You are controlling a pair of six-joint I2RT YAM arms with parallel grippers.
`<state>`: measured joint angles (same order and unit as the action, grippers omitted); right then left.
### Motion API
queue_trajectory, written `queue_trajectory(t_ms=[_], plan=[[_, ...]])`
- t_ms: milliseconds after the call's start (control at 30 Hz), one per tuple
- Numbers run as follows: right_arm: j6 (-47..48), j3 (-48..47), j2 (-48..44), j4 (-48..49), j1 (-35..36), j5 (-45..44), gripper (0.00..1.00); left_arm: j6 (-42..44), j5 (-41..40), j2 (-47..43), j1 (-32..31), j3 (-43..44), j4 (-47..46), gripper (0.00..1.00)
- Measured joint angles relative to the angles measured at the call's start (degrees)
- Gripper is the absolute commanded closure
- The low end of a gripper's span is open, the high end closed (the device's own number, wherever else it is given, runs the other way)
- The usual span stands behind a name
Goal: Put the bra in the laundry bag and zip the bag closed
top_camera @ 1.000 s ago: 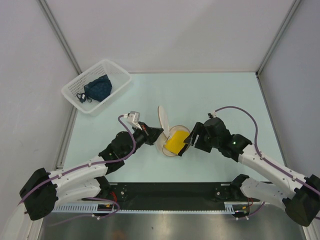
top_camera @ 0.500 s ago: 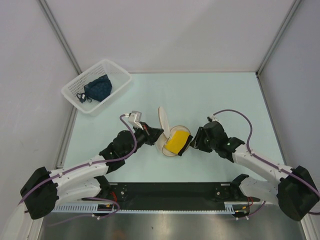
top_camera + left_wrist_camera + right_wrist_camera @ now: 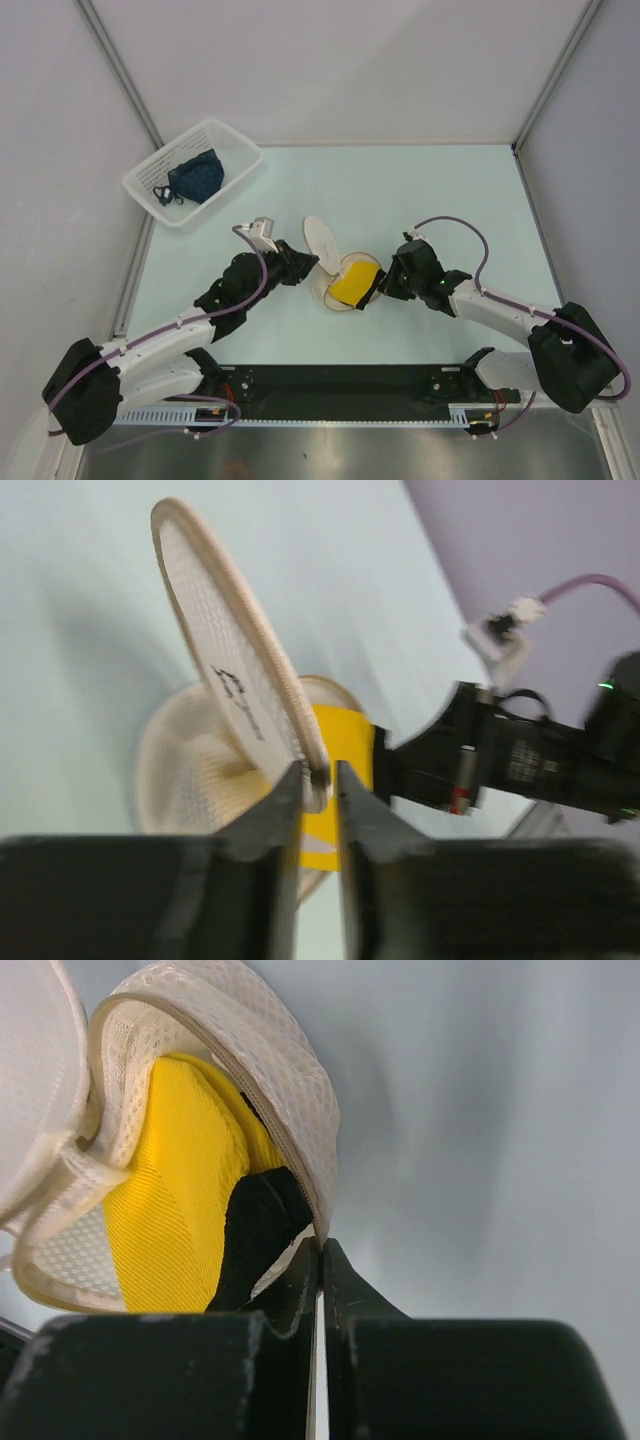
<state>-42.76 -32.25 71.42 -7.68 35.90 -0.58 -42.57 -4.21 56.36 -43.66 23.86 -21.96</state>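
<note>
Laundry bag (image 3: pixel 329 296) sits on the table (image 3: pixel 450 190), between the 2 arms. Its lid (image 3: pixel 322 238) is open and stands tilted on edge at the bag's far-left side; the zip is not closed.

Bra (image 3: pixel 353 284) lies inside the bag, and its yellow fold shows above the rim on the right side.

Left gripper (image 3: pixel 318 778): the 2 fingers are slightly apart and opening, letting go of the lid's corded rim. The small dark drawing on the lid faces the left wrist camera.

Right gripper (image 3: pixel 320 1250): fingers are drawn in to a thin slit, clamping the bag's mesh side wall at its right edge, just beside the bra.

In the right wrist view we note a black shape against the bra inside the bag; we cannot tell what it is.

Far-left corner: white basket (image 3: pixel 240 143) holding a dark blue garment (image 3: pixel 196 177), well apart from the bag.
</note>
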Motion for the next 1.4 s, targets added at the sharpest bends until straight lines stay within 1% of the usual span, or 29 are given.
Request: queue_trajectory(t_ms=[67,100,133,200,233,300,333,400,433,467,533,567,633,667,767,900,1033,1167,1300,1367,1400], plan=[[-0.13,0.00,0.04,0.00,-0.02,-0.04,1.00,-0.44,0.37,0.00,2.29,0.24,2.49,0.45],[-0.15,0.00,0.04,-0.04,-0.02,-0.04,1.00,-0.55,0.20,-0.11,3.30,0.57,4.52,0.36],[-0.31,-0.02,0.04,-0.20,-0.02,-0.02,1.00,-0.39,-0.22,-0.42,3.80,1.01,6.62,0.28],[-0.85,-0.02,0.02,-0.50,-0.02,0.02,1.00,0.87,-1.81,-1.84,3.98,1.90,10.80,0.23],[-1.22,-0.11,0.00,-0.81,-0.02,0.02,1.00,1.31,-2.45,-2.64,3.98,2.47,12.52,0.24],[-1.84,-0.44,-0.13,-1.62,-0.02,0.02,1.00,2.64,-4.94,-4.81,3.54,4.35,16.55,0.31],[-2.08,-0.68,-0.22,-2.03,-0.02,0.04,1.00,3.06,-5.84,-5.55,3.37,5.11,17.51,0.33],[-2.40,-1.57,-0.55,-3.21,-0.02,0.04,1.00,4.17,-8.74,-6.95,1.68,7.17,19.30,0.37],[-2.51,-2.16,-0.74,-3.85,-0.02,0.07,1.00,4.66,-10.29,-7.21,-0.28,8.44,19.80,0.39],[-2.62,-2.71,-0.96,-4.44,-0.02,0.07,1.00,4.72,-11.23,-7.17,-2.23,9.51,19.89,0.51],[-2.73,-3.72,-1.40,-5.33,-0.02,0.13,1.00,4.76,-11.89,-6.12,-5.68,11.30,19.78,0.62],[-2.80,-4.02,-1.64,-5.60,-0.02,0.28,1.00,4.55,-11.69,-5.31,-6.67,11.85,19.32,0.70],[-3.10,-4.39,-2.34,-6.21,-0.02,0.92,1.00,3.48,-8.28,-0.66,-7.74,12.92,17.05,0.74],[-3.23,-4.50,-2.73,-6.64,-0.02,1.05,1.00,2.89,-5.95,2.34,-8.00,13.53,15.43,0.78],[-3.63,-4.90,-3.52,-7.93,-0.02,1.09,1.00,0.74,2.29,14.75,-8.20,15.72,10.43,0.84],[-3.96,-5.77,-3.98,-9.94,0.00,1.18,1.00,-1.79,10.64,29.68,-8.41,17.05,6.64,0.85],[-4.26,-7.91,-6.62,-14.32,0.39,1.22,1.00,-3.04,14.36,37.51,-8.41,18.01,5.60,0.87],[-4.61,-13.40,-10.64,-21.88,1.55,0.28,1.00,-3.52,15.39,40.41,-8.33,19.96,3.08,0.87],[-4.59,-17.18,-12.37,-25.55,2.14,-0.50,1.00,-2.91,15.08,40.24,-8.28,21.18,3.39,0.83],[-4.57,-17.22,-12.85,-26.84,2.08,-0.46,1.00,-1.84,14.36,38.84,-8.31,21.53,5.77,0.74],[-4.55,-17.25,-12.83,-27.56,1.84,-0.39,1.00,-1.05,13.70,37.55,-8.31,21.59,7.50,0.68]])
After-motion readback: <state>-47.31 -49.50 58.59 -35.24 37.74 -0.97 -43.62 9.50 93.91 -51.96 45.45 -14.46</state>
